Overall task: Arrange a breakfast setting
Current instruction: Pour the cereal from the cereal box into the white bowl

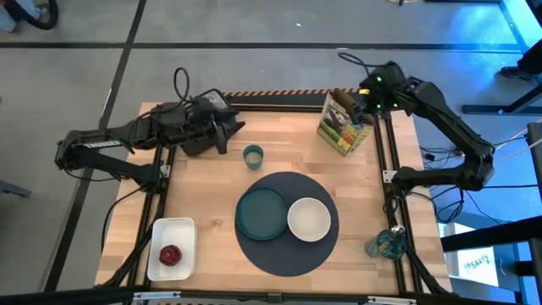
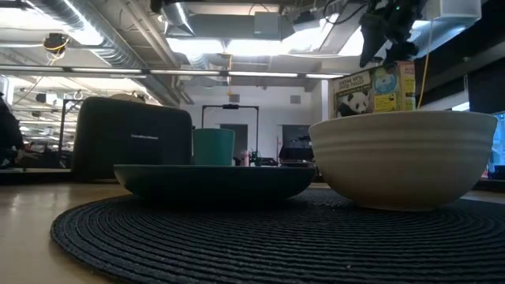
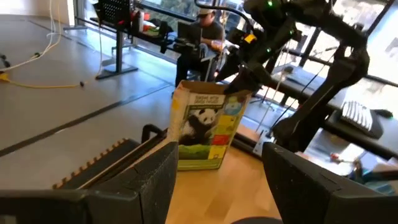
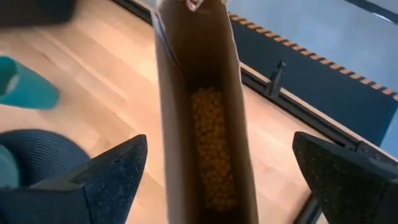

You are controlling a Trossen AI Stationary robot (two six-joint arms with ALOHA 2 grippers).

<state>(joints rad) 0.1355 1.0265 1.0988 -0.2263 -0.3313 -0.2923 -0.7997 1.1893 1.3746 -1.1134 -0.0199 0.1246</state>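
The pale wooden table [image 1: 212,195] carries a dark round woven mat [image 1: 286,254] near its front middle, with a teal plate [image 1: 261,212] and a white ribbed bowl [image 1: 309,219] resting side by side on it, touching or nearly so. At the back left stands a black toaster [image 2: 132,138]; the left gripper [image 3: 214,180] rests over it with fingers spread, holding nothing. A white rectangular tray [image 1: 161,241] at the front left corner holds a red fruit [image 1: 171,254].

At the back right stands a tall open cardboard cereal box printed with a panda [image 1: 343,124], upright, with yellow cereal [image 4: 211,146] visible low inside. The right gripper [image 4: 221,177] hovers just above the open top, fingers spread wide to either side of the narrow walls, not yet touching.

The box is likely light and mostly empty, so its thin card walls should buckle if squeezed hard; a grasp across the narrow faces, a little below the rim, seems safest. Loose cereal will shift when tilted.

A small green cup [image 1: 252,156] stands between toaster and mat.
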